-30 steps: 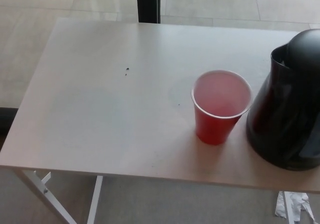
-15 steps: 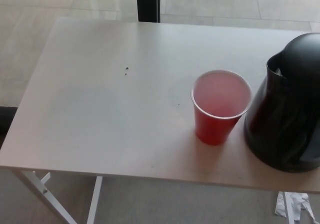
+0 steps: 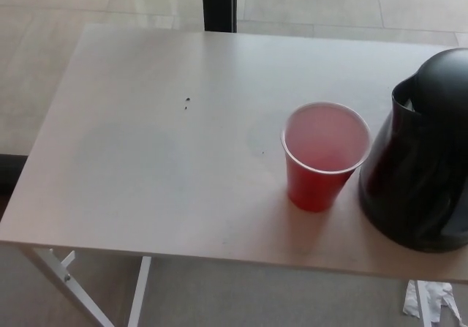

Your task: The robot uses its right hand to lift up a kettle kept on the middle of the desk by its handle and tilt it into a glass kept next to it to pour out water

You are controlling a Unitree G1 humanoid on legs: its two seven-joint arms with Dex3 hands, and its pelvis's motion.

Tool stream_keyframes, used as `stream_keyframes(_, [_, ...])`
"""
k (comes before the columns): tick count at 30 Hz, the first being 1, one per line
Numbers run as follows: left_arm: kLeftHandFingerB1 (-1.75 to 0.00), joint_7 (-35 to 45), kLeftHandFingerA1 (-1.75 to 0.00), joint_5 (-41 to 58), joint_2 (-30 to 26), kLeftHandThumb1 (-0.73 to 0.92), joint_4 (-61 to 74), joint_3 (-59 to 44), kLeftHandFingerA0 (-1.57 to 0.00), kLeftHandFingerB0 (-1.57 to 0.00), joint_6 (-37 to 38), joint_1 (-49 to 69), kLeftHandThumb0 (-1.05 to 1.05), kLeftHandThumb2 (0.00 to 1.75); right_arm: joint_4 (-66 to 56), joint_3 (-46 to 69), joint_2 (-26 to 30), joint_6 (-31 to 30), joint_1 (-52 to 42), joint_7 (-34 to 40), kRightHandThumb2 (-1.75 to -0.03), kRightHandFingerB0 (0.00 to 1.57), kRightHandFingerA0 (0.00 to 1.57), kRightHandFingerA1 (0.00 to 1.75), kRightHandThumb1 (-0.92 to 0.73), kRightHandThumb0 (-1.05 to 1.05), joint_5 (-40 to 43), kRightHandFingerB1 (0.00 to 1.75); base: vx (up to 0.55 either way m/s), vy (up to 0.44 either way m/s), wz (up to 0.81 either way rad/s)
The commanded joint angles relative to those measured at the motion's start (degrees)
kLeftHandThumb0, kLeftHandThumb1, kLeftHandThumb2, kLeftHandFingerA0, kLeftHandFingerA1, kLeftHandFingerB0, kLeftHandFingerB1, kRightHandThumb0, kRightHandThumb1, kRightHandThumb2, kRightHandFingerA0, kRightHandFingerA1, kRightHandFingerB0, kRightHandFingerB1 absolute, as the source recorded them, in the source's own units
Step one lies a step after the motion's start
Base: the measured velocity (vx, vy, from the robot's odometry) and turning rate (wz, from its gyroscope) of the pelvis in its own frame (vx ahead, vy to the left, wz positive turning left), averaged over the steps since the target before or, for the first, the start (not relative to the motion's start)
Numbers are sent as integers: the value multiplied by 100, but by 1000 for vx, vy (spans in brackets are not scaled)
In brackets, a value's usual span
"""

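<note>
Kettle (image 3: 420,166) stands upright at the right edge of my view, on the near right part of the tabletop (image 3: 146,159), just right of the red cup (image 3: 324,155), which stands upright. Neither robot hand of mine shows, so I cannot tell their state.

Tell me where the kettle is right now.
In the head view the kettle stands at the table's right edge, partly out of frame, just right of the red cup.

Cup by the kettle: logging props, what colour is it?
Red outside, pale inside with a white rim; the cup shows in the head view.
</note>
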State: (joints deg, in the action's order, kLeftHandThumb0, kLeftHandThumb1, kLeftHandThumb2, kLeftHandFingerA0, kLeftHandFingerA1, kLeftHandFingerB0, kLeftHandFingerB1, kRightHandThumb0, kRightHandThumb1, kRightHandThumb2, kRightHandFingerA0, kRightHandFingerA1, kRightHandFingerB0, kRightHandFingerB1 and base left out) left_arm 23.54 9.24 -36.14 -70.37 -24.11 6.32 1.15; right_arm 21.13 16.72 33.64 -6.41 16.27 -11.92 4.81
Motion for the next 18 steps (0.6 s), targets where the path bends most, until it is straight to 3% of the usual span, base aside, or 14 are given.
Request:
stream_keyframes(1, [-54,-3,-58,18,-110,85,4,26,-44,-28,106,23,-83,65,116,26,30,102,71,210,-72,37,55,60,-48,-38,-158,47,0,0,0])
stream_keyframes(2, [-59,-2,-64,4,-102,71,2,46,-42,-25,118,30,-88,108,142,-33,64,209,38,198,-59,47,83,66,-63,-26,-241,40,0,0,0])
stream_keyframes(3, [-59,0,-64,17,-99,71,-8,38,-42,-25,114,28,-88,108,123,-52,58,225,14,199,-59,47,83,66,-63,-26,-262,40,0,0,0])
stream_keyframes(4, [-53,-28,-58,-4,-103,85,-31,57,-44,-27,118,22,-83,65,127,-38,40,314,3,117,-60,51,99,80,-70,-25,-199,41,0,0,0])
stream_keyframes(5, [-59,15,-65,39,-100,69,-35,26,-42,-25,96,20,-85,107,85,-21,36,237,-12,4,-62,56,104,103,-74,-25,-112,42,0,0,0])
stream_keyframes(6, [-54,-16,-59,31,-95,85,-41,33,-44,-26,100,19,-82,65,41,43,7,193,-18,-186,-64,69,103,141,-78,-19,79,50,0,0,0])
stream_keyframes(7, [-54,-20,-59,28,-98,85,-45,35,-44,-27,108,17,-82,65,26,-46,60,355,-60,-211,-78,81,104,150,-75,-14,-44,59,0,0,0])
stream_keyframes(8, [-53,-33,-57,-25,-110,86,-22,84,-44,-27,142,36,-84,65,55,-186,153,632,-96,-272,-108,99,99,154,-56,-8,-225,77,0,0,0])
stream_keyframes(9, [-53,-39,-57,-45,-115,86,-12,109,-44,-27,157,45,-84,65,78,-246,194,758,-109,-298,-108,99,99,154,-56,-8,-292,77,0,0,0])
stream_keyframes(10, [-54,-25,-58,-27,-114,85,-2,102,-44,-27,154,42,-84,65,170,-303,238,1001,-110,-368,-112,100,96,150,-55,-2,-335,96,0,0,0])
stream_keyframes(11, [-59,-25,-63,-49,-117,66,28,128,-41,-24,209,64,-81,107,392,-322,229,1393,-74,-475,-119,98,92,148,-51,5,-303,113,0,0,0])
stream_keyframes(12, [-59,-26,-63,-51,-117,66,31,132,-41,-24,215,67,-81,107,422,-324,227,1437,-68,-484,-119,98,92,148,-51,5,-295,113,0,0,0])
stream_keyframes(13, [-54,-31,-58,-41,-116,82,37,130,-44,-27,191,63,-88,68,512,-370,251,1629,-51,-495,-124,97,93,149,-47,2,-348,125,0,0,0])
stream_keyframes(18, [-55,58,-59,43,-118,86,3,68,-43,-25,123,6,-82,66,568,-457,214,1976,26,-517,-117,97,98,141,-53,-4,-362,121,0,0,0])
